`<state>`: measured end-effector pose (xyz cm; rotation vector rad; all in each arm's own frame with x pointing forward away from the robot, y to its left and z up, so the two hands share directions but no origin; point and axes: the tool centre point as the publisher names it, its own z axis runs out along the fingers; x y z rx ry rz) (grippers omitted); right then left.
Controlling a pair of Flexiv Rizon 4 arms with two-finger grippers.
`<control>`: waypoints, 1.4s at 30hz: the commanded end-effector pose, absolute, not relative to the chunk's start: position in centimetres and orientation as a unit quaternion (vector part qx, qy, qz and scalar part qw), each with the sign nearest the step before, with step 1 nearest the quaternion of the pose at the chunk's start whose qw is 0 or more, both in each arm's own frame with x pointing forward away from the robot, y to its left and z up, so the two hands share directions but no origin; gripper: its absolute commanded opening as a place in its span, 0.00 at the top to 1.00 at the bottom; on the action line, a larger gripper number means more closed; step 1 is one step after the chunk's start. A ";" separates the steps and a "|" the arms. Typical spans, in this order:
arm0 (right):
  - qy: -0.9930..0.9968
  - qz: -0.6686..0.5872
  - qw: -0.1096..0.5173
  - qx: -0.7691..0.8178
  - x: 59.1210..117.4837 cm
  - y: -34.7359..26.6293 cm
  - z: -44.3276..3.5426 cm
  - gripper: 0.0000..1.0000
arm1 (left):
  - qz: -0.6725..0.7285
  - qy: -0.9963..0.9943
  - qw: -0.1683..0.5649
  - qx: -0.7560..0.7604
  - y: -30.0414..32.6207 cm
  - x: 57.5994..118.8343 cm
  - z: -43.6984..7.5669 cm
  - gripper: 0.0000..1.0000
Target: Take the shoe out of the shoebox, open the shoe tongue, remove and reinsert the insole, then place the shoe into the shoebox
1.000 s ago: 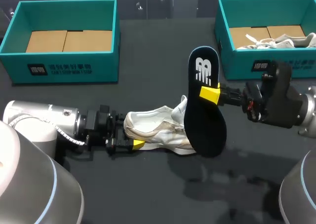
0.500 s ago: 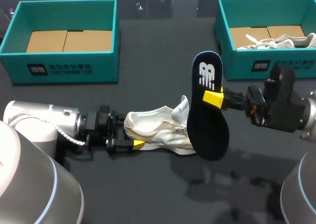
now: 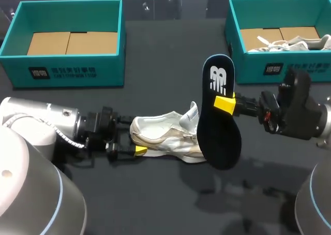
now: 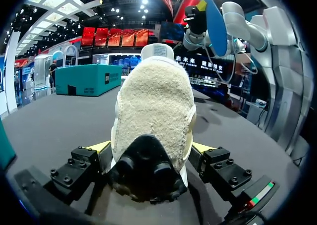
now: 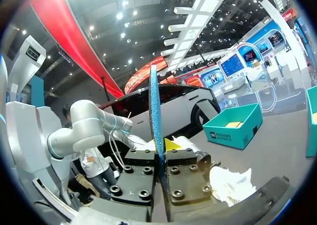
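Since 1 second ago, the right gripper (image 3: 225, 103) has held the insole (image 3: 220, 118) nearly still, and the left arm (image 3: 46, 123) has turned at its wrist while the shoe (image 3: 163, 139) stays at the same place.

In the head view, the white shoe stands on its sole on the dark table (image 3: 165, 48), between the 2 teal boxes and nearer to the robot. The left gripper (image 3: 133, 140) is at its heel. The dark insole stands almost upright, just beside the shoe's toe end, with the right gripper's fingers clamped on its edge. The left shoebox (image 3: 72, 72) holds only cardboard. A second shoe (image 3: 289, 42) lies in the right shoebox.

In the left wrist view, the heel sits between the 2 yellow-tipped fingers, and both press on it from the sides.

In the right wrist view, the insole is seen edge-on, pinched tight between the 2 fingers.
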<state>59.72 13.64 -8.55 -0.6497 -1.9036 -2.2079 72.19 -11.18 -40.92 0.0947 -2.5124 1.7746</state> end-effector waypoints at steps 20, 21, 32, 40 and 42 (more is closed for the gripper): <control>-0.637 -0.729 0.053 -0.244 58.6 13.2 -8.3 1.00 | 0.395 -0.913 0.097 -0.023 -7.5 70.7 -37.8 0.00; -0.637 -0.729 0.053 -0.244 58.6 13.2 -8.3 1.00 | 0.395 -0.913 0.097 -0.023 -7.5 70.7 -37.8 0.00; -0.637 -0.729 0.053 -0.244 58.6 13.2 -8.3 1.00 | 0.375 -0.921 0.101 -0.020 -7.4 70.3 -37.4 0.00; -0.637 -0.729 0.053 -0.244 58.6 13.2 -8.3 1.00 | 0.263 -0.959 0.108 -0.003 -7.0 70.4 -34.8 0.00; -0.637 -0.729 0.053 -0.244 58.6 13.2 -8.3 1.00 | 0.219 -0.971 0.096 0.002 -7.1 70.3 -34.3 0.00</control>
